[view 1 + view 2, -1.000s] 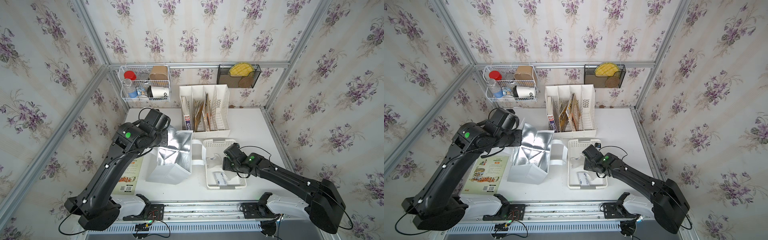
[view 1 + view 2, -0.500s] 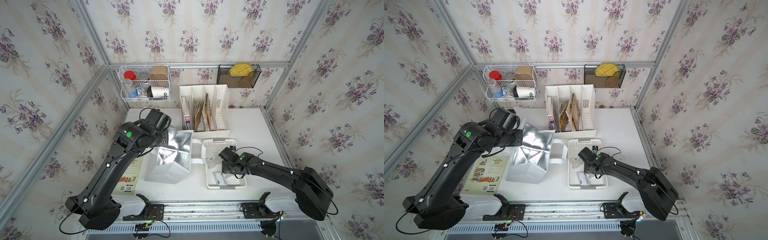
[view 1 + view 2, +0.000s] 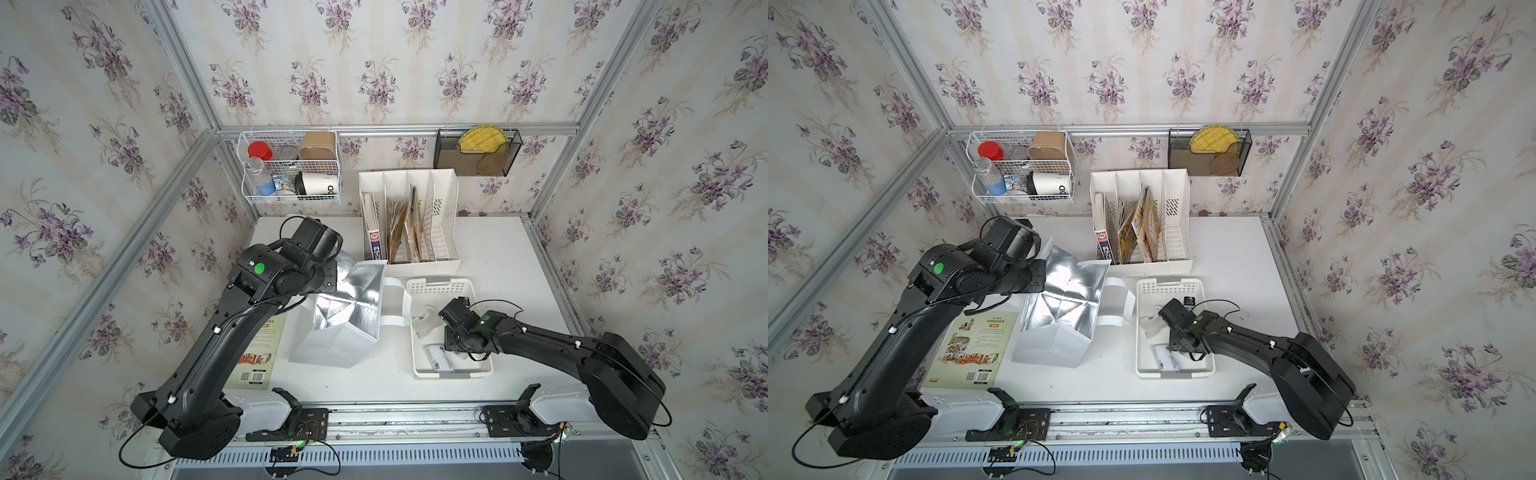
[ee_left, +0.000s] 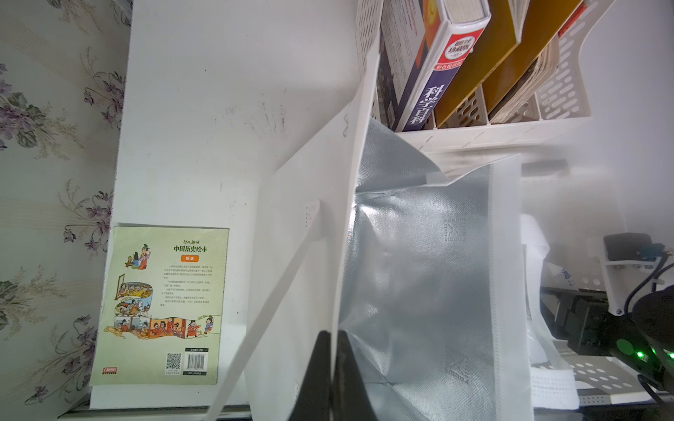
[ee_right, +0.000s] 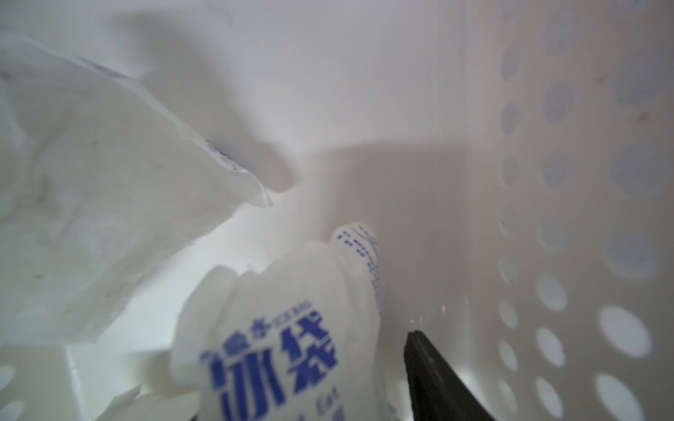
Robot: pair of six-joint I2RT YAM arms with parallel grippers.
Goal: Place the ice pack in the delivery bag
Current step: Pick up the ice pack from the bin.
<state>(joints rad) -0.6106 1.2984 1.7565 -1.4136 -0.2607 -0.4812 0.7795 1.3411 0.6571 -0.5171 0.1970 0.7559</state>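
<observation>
Over the last second the right arm had drawn in and its wrist had dipped lower into the white basket (image 3: pixel 440 286), its jaws narrowing. The right gripper (image 3: pixel 455 345) stood over an ice pack (image 5: pixel 284 328) printed in blue, lying in the basket. One black finger (image 5: pixel 430 371) showed just beside the pack and the other was hidden, so whether the pack was truly pinched could not be told. The left gripper (image 4: pixel 332 342) was clamped on the wall of the delivery bag (image 3: pixel 349 307), holding its foil mouth open beside the basket. The step in hand looked like the pick-up. Next would come a firm squeeze, a lift clear of the basket wall, and a carry across to the open bag.
</observation>
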